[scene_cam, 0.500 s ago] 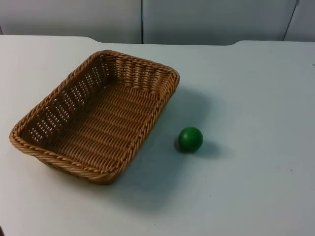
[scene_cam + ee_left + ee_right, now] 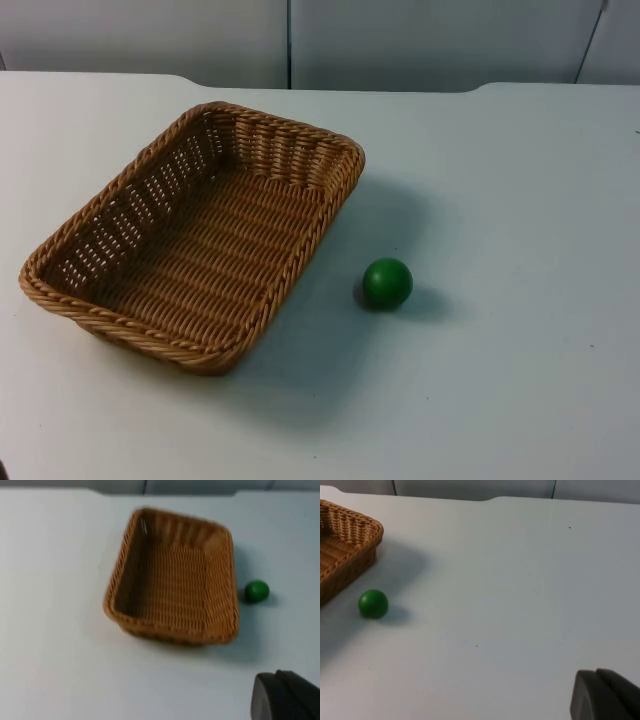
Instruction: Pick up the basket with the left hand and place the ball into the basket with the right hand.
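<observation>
The rectangular woven tan wicker basket [image 2: 195,235] sits flat on the white bench [image 2: 520,380], taking up the left and centre of the top view, its long axis running from lower left to upper right. The small green ball [image 2: 387,283] rests on the bench just beside the basket's right-hand long rim, a little below centre, apart from it and casting its own shadow.

Nothing has been lifted, so the step in hand looks like the left arm's approach to the basket. The left tool [image 2: 286,696] hangs back from the basket with bare bench between them; it is shut. The right tool [image 2: 606,695] waits well apart from the ball, and it is shut too.

To do this well, the left tool would best straddle the braided rim at the middle of a side wall away from the ball, so that the basket lifts level. Coming in from the ball's side risks nudging the ball and sending it rolling.
</observation>
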### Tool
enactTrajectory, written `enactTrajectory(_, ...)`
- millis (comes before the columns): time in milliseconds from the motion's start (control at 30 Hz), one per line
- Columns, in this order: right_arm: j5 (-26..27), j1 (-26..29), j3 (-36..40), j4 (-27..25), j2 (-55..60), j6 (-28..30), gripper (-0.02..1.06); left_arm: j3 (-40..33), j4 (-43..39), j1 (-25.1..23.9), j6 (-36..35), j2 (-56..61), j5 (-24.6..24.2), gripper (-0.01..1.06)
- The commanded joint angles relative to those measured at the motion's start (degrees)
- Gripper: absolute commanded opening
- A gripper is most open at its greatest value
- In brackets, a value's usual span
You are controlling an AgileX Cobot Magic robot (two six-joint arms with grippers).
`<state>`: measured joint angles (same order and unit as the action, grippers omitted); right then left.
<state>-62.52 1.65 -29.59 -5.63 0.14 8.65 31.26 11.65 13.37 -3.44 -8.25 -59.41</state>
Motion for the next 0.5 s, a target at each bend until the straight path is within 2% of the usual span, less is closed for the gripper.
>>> enactTrajectory(0, 0.4, -0.15, 0.27, 0.3, -0.14, 0.31, 0.0, -0.09, 3.27, 0.44, -0.97, -7.03, -0.58, 0.0)
enactTrajectory(133, 0.4, -0.15, 0.27, 0.3, -0.14, 0.31, 0.0, 0.02, 5.53, 0.44, -0.97, -18.35, 0.46, 0.0)
enactTrajectory(233, 0.4, -0.15, 0.27, 0.3, -0.14, 0.31, 0.0, 0.02, 5.79, 0.44, 2.57, -31.19, 7.01, 0.0)
enactTrajectory(267, 0.4, -0.15, 0.27, 0.3, -0.14, 0.31, 0.0, 0.02, 5.79, 0.44, 2.57, -31.19, 7.01, 0.0)
enactTrajectory(367, 0.4, -0.15, 0.27, 0.3, -0.14, 0.31, 0.0, 0.02, 6.3, 0.44, 2.58, -40.87, 15.49, 0.0)
enactTrajectory(467, 0.4, -0.15, 0.27, 0.3, -0.14, 0.31, 0.0, 0.02, 7.37, 0.44, 2.7, -46.76, 19.03, 0.0)
